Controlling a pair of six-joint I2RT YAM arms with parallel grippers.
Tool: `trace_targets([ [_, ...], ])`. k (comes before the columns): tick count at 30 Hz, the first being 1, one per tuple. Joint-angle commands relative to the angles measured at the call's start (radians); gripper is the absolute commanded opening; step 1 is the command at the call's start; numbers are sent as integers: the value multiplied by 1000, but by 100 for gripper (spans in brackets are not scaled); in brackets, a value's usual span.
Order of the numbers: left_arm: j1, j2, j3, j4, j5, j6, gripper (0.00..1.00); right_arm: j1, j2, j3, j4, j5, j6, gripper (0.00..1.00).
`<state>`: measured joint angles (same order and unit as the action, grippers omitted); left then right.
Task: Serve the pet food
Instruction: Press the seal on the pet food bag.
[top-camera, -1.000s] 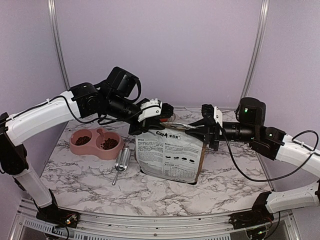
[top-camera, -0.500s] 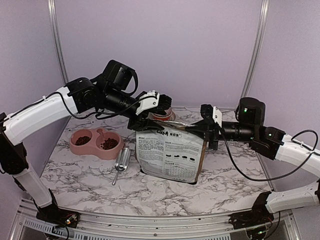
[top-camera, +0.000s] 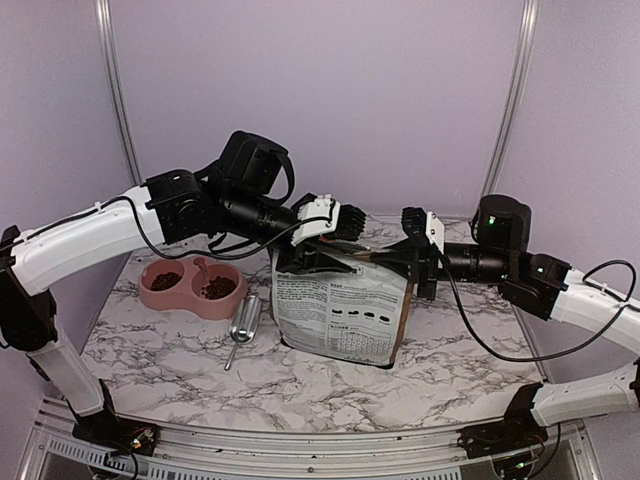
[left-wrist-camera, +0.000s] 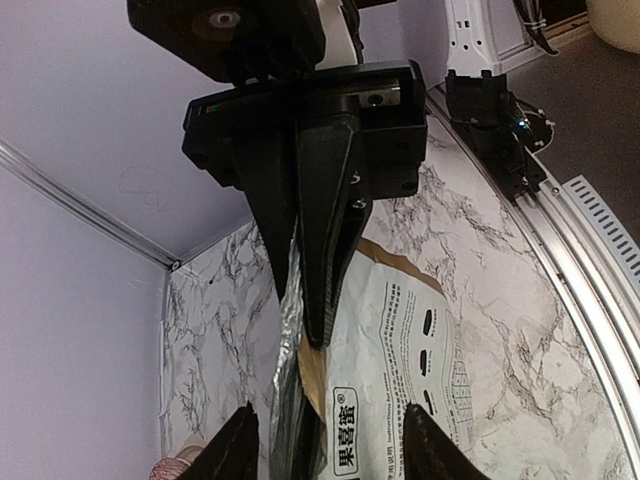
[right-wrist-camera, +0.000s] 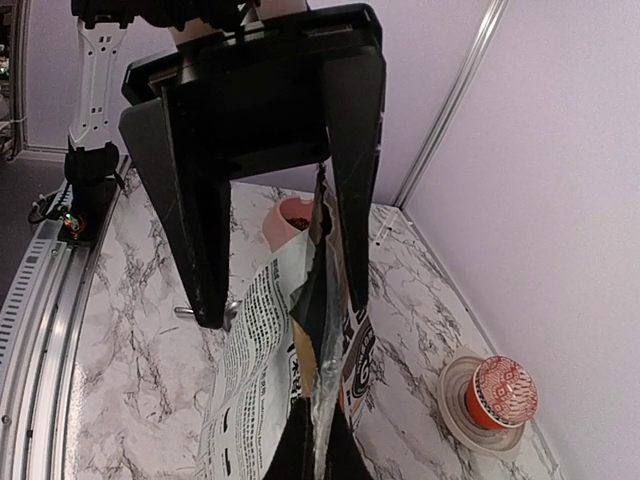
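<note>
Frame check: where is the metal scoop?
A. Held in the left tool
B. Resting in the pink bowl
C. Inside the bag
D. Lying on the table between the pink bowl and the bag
D: the scoop lies flat on the table, in the gap between the pink bowl and the bag.

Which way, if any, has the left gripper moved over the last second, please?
Yes: the left gripper has shifted rightward along the top of the bag, away from the pink bowl.
</note>
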<state>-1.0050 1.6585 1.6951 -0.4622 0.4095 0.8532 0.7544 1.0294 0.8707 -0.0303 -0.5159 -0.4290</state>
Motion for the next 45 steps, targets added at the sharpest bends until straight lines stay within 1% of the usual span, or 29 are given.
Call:
trace_targets([
  [1,-17,21,-39,97,-38,-16,49,4,-15,12,75,-31,15,0],
  [4,-20,40,-51,126,-74,-33,52,5,-17,13,75,-37,16,0],
  [7,-23,64,-44,143,-103,-55,52,4,-19,11,75,-41,17,0],
  [9,-28,70,-41,152,-108,-61,50,3,-22,8,75,-43,18,0],
  [12,-39,73,-46,165,-122,-60,44,3,-24,6,79,-46,20,0],
  [15,-50,76,-57,185,-163,-59,33,3,-22,5,81,-53,22,0],
  [16,-53,75,-62,194,-175,-58,27,3,-22,5,82,-56,23,0],
  [17,-55,72,-68,205,-181,-58,21,4,-20,5,84,-56,24,0],
  [19,-61,66,-89,226,-192,-55,0,3,-17,3,87,-59,25,0],
  [24,-63,40,-128,280,-204,-61,0,3,-15,2,88,-60,27,0],
  [29,-57,31,-135,283,-174,-76,0,2,-15,-2,91,-56,25,0],
  [31,-47,25,-135,283,-148,-90,15,2,-17,-4,90,-55,25,0],
  [32,-43,20,-139,284,-132,-93,20,2,-19,-5,90,-54,25,0],
  [34,-40,11,-146,283,-110,-94,28,2,-22,-7,91,-52,24,0],
  [35,-38,7,-148,283,-101,-95,29,2,-25,-7,91,-50,24,0],
  [36,-37,6,-149,285,-95,-94,25,2,-26,-9,91,-50,24,0],
  [38,-34,5,-150,283,-93,-94,9,2,-27,-9,91,-49,23,0],
  [40,-31,4,-151,283,-94,-94,0,2,-26,-10,91,-46,23,0],
  [45,-21,-3,-156,284,-88,-99,0,3,-28,-10,91,-47,22,0],
])
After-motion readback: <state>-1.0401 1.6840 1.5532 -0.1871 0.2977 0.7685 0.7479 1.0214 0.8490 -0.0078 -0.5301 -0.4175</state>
